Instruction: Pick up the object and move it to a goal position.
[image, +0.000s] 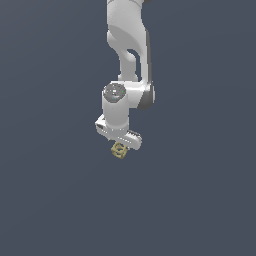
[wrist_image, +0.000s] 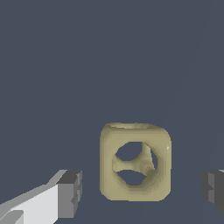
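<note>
The object (wrist_image: 135, 162) is a tiny tan-gold openwork cube with ring-shaped holes in its faces. In the wrist view it sits between my two grey fingertips with a gap on each side. One fingertip (wrist_image: 70, 194) is closer to it than the other (wrist_image: 213, 190). My gripper (wrist_image: 141, 192) is open around the cube and touches it on neither side. In the exterior view the cube (image: 119, 150) shows just below the white hand, and my gripper (image: 120, 146) is straight above it; the fingers themselves are hard to make out there.
A plain dark grey-blue surface (image: 200, 200) fills both views. The white arm (image: 127, 45) comes down from the top centre of the exterior view. No goal marker or other object shows.
</note>
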